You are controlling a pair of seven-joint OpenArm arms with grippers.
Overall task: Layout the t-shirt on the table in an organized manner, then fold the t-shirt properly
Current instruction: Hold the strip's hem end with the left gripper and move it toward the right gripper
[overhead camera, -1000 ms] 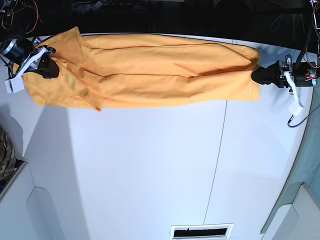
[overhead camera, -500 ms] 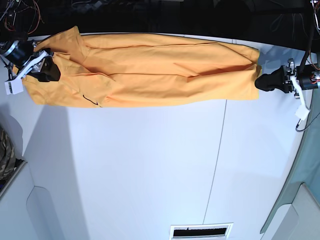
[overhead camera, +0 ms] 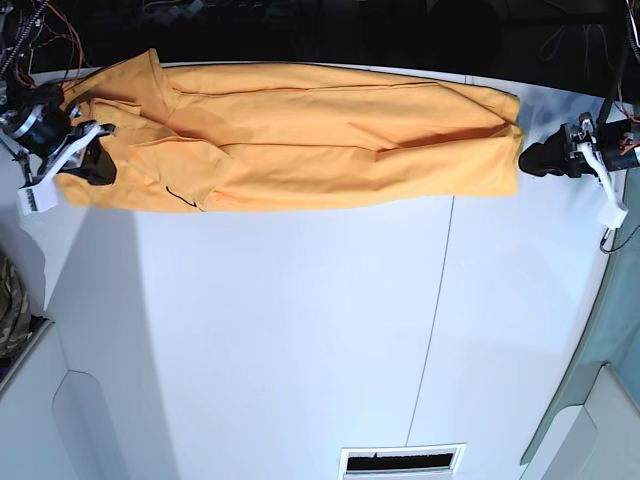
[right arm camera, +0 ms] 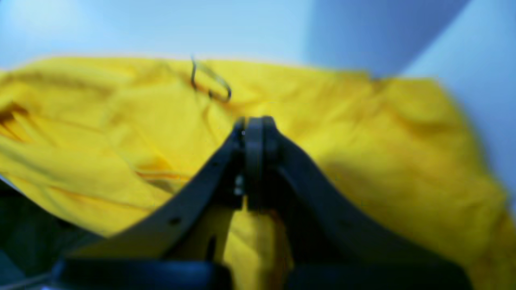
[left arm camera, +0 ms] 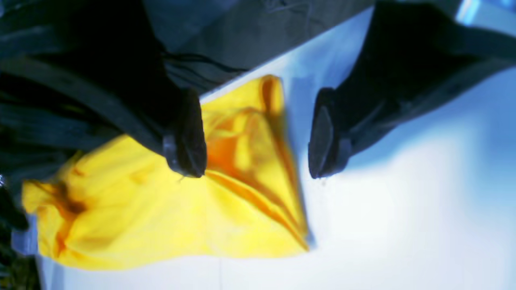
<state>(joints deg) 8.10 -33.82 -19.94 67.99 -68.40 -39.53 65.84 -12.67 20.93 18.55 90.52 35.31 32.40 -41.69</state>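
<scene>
The orange-yellow t-shirt [overhead camera: 320, 135] lies stretched in a long band across the far part of the white table [overhead camera: 300, 330], with creases along its length. My left gripper [overhead camera: 530, 160] sits just off the shirt's right end. In the left wrist view the left gripper [left arm camera: 254, 161] is open, and the t-shirt [left arm camera: 161, 217] lies beyond its fingertips, apart from them. My right gripper [overhead camera: 95, 165] is at the shirt's left end. In the right wrist view the right gripper [right arm camera: 254, 133] has its jaws shut over the t-shirt [right arm camera: 383, 133], and I see no cloth pinched between them.
A thin dark seam [overhead camera: 435, 300] crosses the table. A camouflage cloth [overhead camera: 10, 305] lies at the left edge. A slotted vent [overhead camera: 403, 462] sits at the near edge. Dark space with cables [overhead camera: 40, 30] runs behind the far edge.
The left gripper has backed off to the right, away from the shirt's end, and opened wide. The right gripper is still shut, having shifted slightly down. The shirt's left end lies flatter.
</scene>
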